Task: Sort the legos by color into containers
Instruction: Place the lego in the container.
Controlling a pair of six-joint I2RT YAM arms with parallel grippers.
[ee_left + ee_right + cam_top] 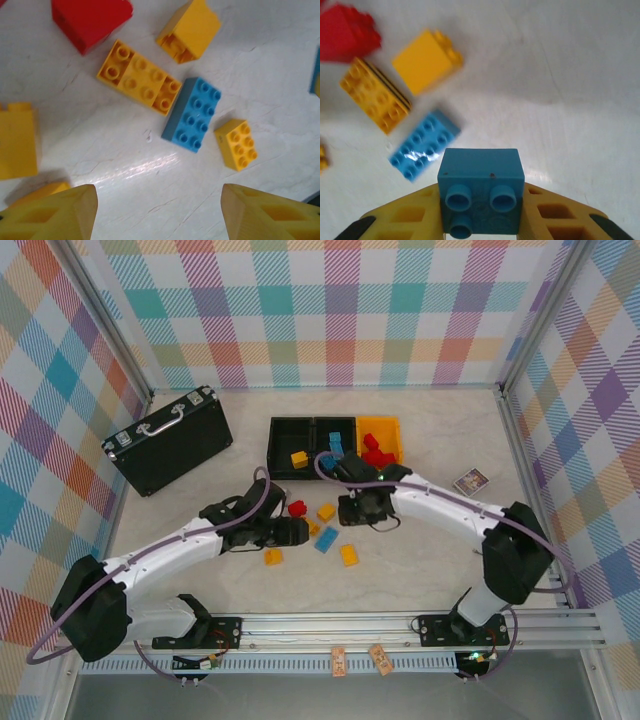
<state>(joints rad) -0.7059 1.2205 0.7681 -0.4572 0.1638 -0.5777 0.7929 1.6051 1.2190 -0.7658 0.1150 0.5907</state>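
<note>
My right gripper (481, 212) is shut on a small blue lego (481, 192), held a little above the table, studs toward the camera. In the top view the right gripper (352, 508) sits just in front of the containers. My left gripper (159, 210) stands open over bare table, with a flat blue lego (192, 115), a long yellow one (139, 77), a small yellow one (237, 144) and a red one (90, 20) beyond its fingertips. The three containers stand in a row: a black bin (280, 430) with a yellow lego, a black bin (322, 426) with blue ones, an orange bin (392, 428) with red ones.
A larger black case (168, 438) with a handle lies at the back left. A small card (471, 481) lies at the right. Loose legos are scattered between the two grippers, including a red one (297, 508) and a yellow one (349, 555). Checked walls enclose the table.
</note>
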